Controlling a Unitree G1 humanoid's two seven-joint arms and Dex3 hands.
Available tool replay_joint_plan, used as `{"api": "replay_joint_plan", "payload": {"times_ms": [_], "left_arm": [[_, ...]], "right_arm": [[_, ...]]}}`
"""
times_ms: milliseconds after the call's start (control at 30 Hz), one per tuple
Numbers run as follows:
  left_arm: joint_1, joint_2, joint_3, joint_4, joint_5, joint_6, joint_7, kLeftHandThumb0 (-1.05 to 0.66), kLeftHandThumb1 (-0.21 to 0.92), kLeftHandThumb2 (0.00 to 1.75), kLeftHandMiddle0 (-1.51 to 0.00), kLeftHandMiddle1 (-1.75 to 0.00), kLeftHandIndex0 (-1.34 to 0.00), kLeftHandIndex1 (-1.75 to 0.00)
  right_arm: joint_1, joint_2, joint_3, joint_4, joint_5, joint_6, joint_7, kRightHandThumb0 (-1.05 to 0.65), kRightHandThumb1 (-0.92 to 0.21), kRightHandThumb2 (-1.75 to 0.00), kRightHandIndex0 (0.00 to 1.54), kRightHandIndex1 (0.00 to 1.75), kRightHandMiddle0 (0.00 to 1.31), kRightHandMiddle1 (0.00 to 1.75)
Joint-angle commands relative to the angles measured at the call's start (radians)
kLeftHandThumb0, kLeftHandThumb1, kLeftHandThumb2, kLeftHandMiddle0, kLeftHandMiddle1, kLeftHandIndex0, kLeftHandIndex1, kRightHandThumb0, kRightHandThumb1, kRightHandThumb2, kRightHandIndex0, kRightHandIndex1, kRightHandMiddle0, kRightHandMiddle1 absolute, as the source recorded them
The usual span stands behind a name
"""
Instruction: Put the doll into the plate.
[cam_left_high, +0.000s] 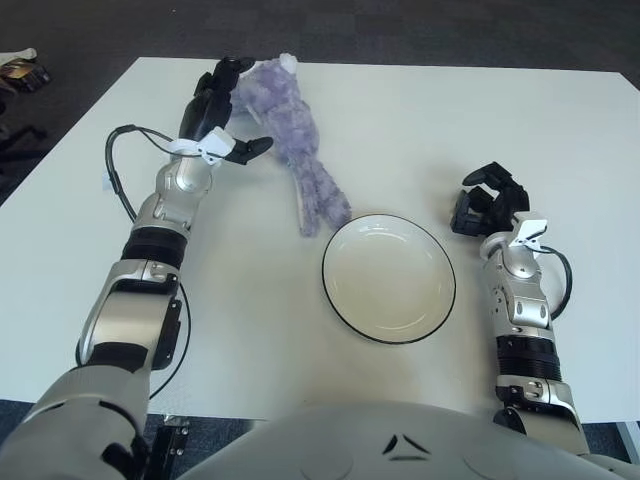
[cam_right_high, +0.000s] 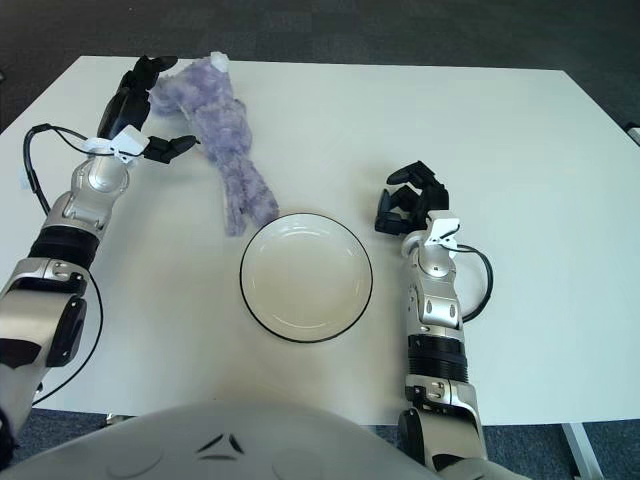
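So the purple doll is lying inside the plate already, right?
Not yet. The purple doll lies on the white table, beyond the plate and to its left, and the plate holds nothing. The left eye view shows this. The left hand is beside the doll's upper end, fingers spread; the right hand shows right of the plate.

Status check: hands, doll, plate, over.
Left hand open, reaching at the doll, no grasp. Right hand curled, idle right of the plate. Doll on table, outside plate. Path clear.
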Motion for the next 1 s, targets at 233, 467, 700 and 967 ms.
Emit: {"api": "replay_joint_plan", "payload": {"times_ms": [233,467,700,967], "left_arm": [[-0.081,0.045,-0.046,0.079,0.074,-0.051,0.102,-0.22,0.14,1.14,0.00,-0.67,0.00,-0.78],[-0.123,0.060,-0.090,0.114,0.148,-0.034,0.194,-0.28,0.17,1.11,0.00,-0.72,0.00,-0.85],[-0.161,0.077,-0.166,0.124,0.292,0.071,0.327,-0.38,0.22,1.04,0.00,-0.62,0.00,-0.89],[-0.220,0.095,-0.246,0.186,0.382,0.104,0.405,-0.39,0.22,1.02,0.00,-0.51,0.00,-0.90]], "right_arm": [[0.050,0.003,0.012,0.045,-0.004,0.064,0.009,-0.01,-0.05,-1.56,0.81,1.75,0.68,1.56],[0.049,0.003,0.011,0.054,0.001,0.057,0.013,-0.01,-0.06,-1.56,0.80,1.75,0.67,1.56],[0.050,0.003,0.014,0.062,-0.005,0.031,0.012,-0.01,-0.03,-1.58,0.82,1.75,0.70,1.54],[0.052,0.002,0.016,0.062,-0.005,0.035,0.009,-0.01,-0.04,-1.57,0.82,1.75,0.70,1.54]]}}
